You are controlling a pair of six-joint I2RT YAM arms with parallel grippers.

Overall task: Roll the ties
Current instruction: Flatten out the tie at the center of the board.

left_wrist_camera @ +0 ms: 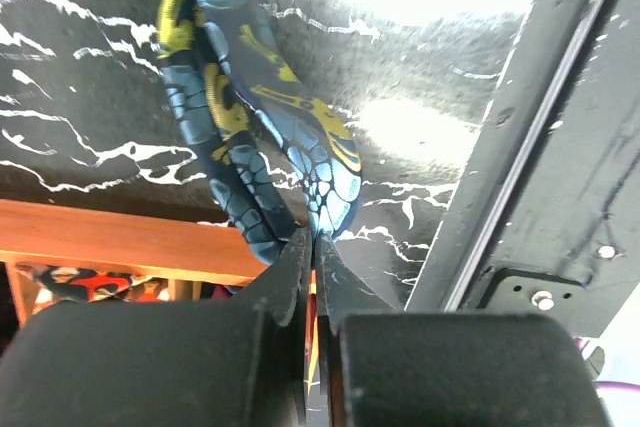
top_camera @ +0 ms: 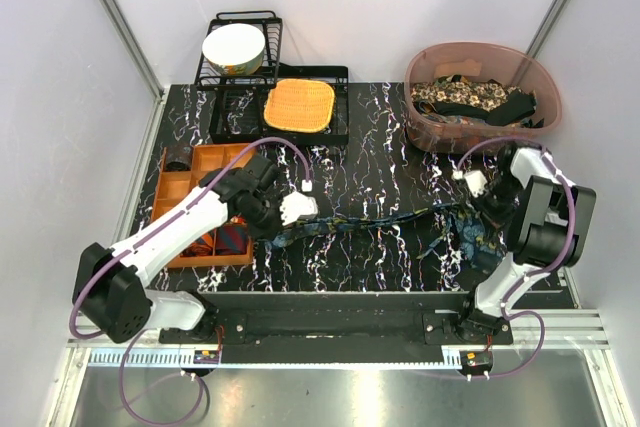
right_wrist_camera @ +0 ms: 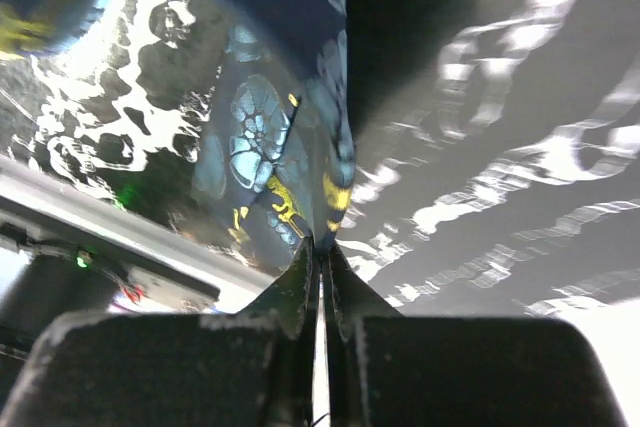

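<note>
Overhead view: 2 robot arms and 1 dark blue tie (left_wrist_camera: 230,107) w/ teal-yellow print. The tie is stretched left to right across a black marbled surface (top_camera: 370,157), near the front edge. The left claw (left_wrist_camera: 310,237) is pinched tight on one end of the tie, just beside 1 orange wooden tray (top_camera: 178,187). The right claw (right_wrist_camera: 322,242) is clamped on the other, broader end at the right side. The tray has approx. 3 rolled ties showing, 1 orange-red and 2 dark; the rest is hidden by the arm. At back right, 1 pink tub (top_camera: 430,132) holds a heap of more ties, beige floral and black, too tangled to count. At back left are 1 white bowl (top_camera: 234,47) and 1 orange woven mat (top_camera: 299,105) on a black rack (top_camera: 245,17).
</note>
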